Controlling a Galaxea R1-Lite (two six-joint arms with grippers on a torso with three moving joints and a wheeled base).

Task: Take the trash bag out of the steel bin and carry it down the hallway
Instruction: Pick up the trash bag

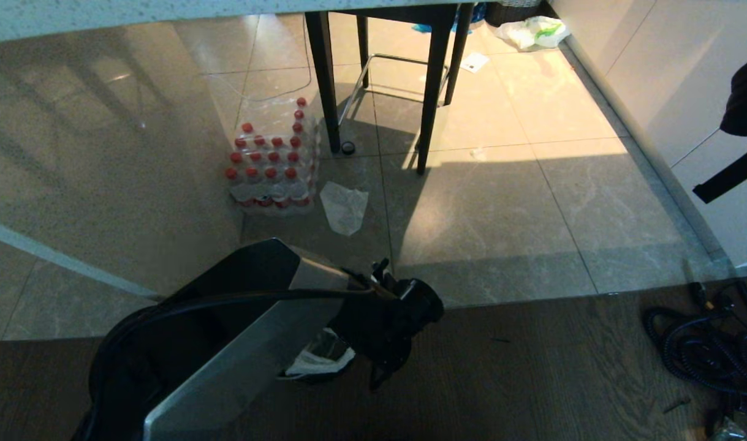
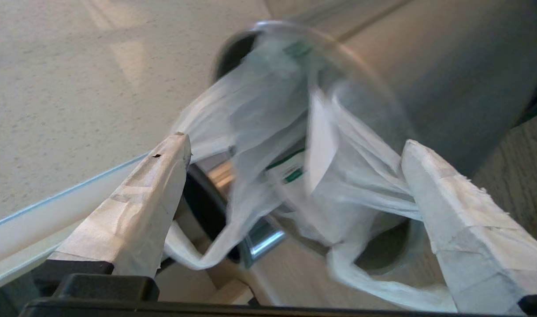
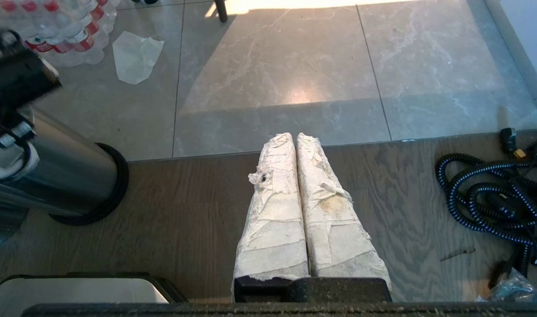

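**Open jaws at the bin's mouth**

Thin white trash bag [image 2: 268, 145] with green print, rumpled over the rim of the brushed steel bin [image 2: 449, 79]. Left gripper [image 2: 294, 149] spread wide on either side of it, clamping nothing. From the right wrist only: right gripper [image 3: 297, 141] pressed together over wood flooring [image 3: 184, 220].

Under my left end effector [image 1: 382, 367] the steel bin [image 3: 70, 176] stands on the wood floor [image 1: 532, 367]; beyond it, on tiles [image 1: 489, 226], lie bottles [image 1: 272, 165] and a plastic sheet [image 1: 344, 208].
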